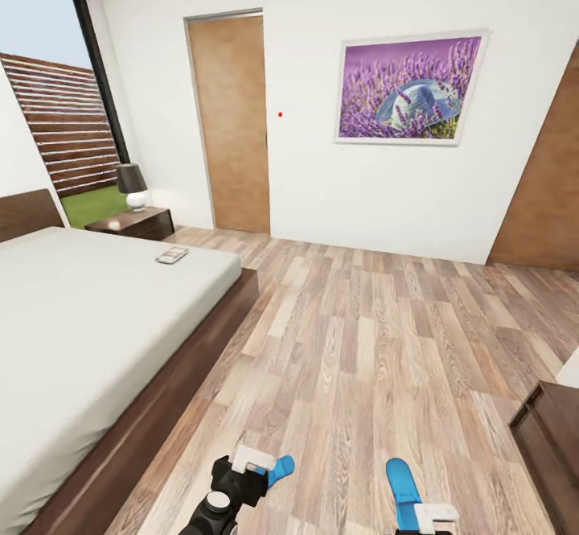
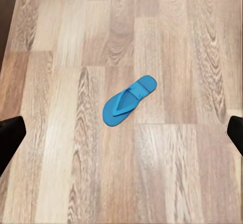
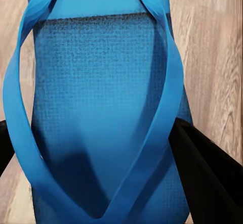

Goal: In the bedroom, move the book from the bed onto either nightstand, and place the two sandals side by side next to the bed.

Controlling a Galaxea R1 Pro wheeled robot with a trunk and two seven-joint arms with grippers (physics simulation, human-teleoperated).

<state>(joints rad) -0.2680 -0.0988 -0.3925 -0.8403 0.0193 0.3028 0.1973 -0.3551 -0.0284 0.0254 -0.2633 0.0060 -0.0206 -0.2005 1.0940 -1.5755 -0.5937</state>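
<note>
The bed (image 1: 88, 318) is lying along the left of the bedroom, and the book (image 1: 171, 256) is resting on the mattress near its far corner. Beyond it, a nightstand (image 1: 135, 222) is carrying a lamp (image 1: 133, 187). The left end effector (image 1: 256, 469) is hovering over the floor (image 1: 362, 334) with its fingers (image 2: 11, 135) spread wide, gripping nothing; one blue sandal (image 2: 128, 100) is lying flat on the planks directly beneath it, apart from the fingers. Further right, the right end effector (image 1: 434, 516) is clenching the second sandal (image 3: 101, 118) across its width, a dark finger (image 3: 207, 176) pressing against its edge beside the strap.
</note>
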